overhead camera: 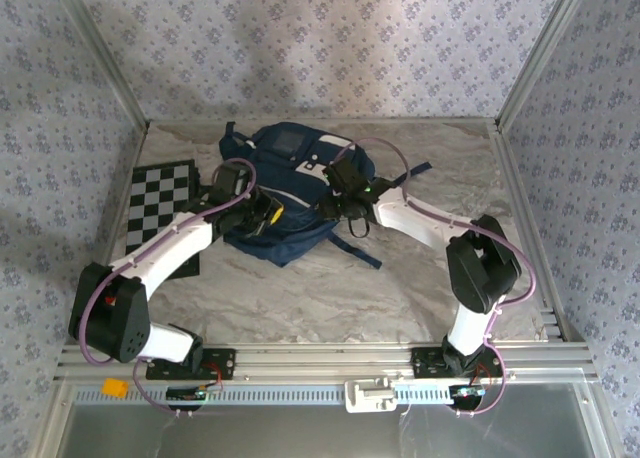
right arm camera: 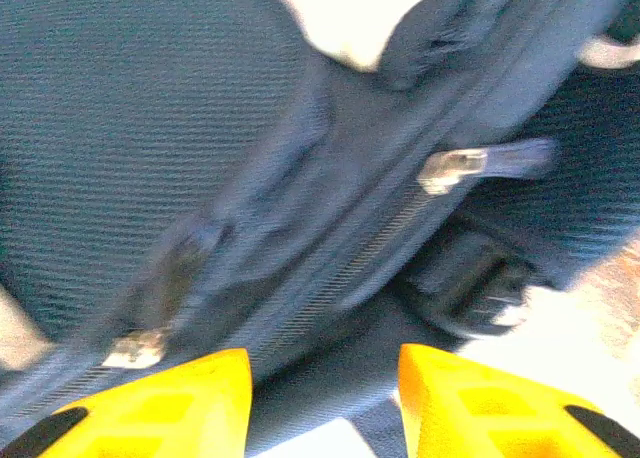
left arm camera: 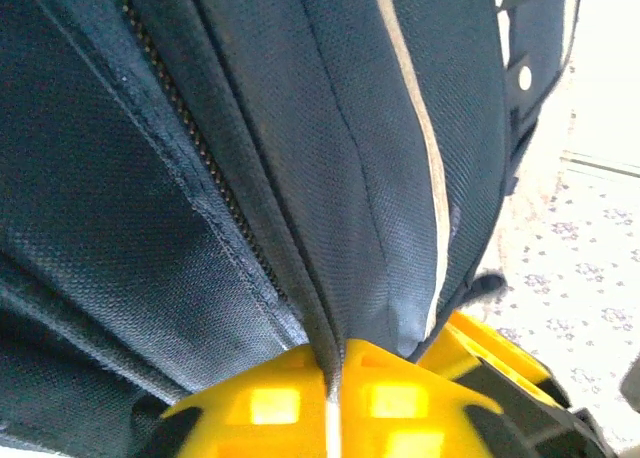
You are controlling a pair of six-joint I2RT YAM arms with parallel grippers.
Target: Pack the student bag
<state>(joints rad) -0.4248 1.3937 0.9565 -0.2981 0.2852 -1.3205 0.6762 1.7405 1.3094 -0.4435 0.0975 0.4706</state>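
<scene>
Bag: the bag (overhead camera: 290,168) lies flat on the table (overhead camera: 420,288), about mid-width and nearer the far edge than the near one, front face up.
Axis: the long axis runs roughly from far edge to near edge. The pocket (overhead camera: 288,140) end points at the far edge, and loose straps (overhead camera: 355,246) trail toward the near-right corner. I cannot tell which end is the top.
Zip: a zip (right arm camera: 370,248) crosses the right wrist view with a metal pull (right arm camera: 450,166) on it. The teeth look meshed there, though that view is blurred.
Left claw: the left claw (left arm camera: 330,383) is together on a fold of cloth at the bag's left side. A ridge of fabric beside a white stripe (left arm camera: 420,148) runs down into the seam between the yellow fingers (left arm camera: 270,398).
Why held so: in my judgement the pinch keeps the cloth taut and stops the bag sliding while the other arm works.
Right claw: the right claw (right arm camera: 320,378) is apart, its tips straddling the zip line on the bag's right side. Nothing looks pinched between them.
Why placed so: it is probably lined up for the pull or the lip of the opening — one arm anchors, the other works.
Stage: late by my reading — the bag looks shut.
Chessboard: the chessboard (overhead camera: 160,203) lies flat by the table's left edge, beside the bag, with the left arm (overhead camera: 175,248) reaching over its near side.
</scene>
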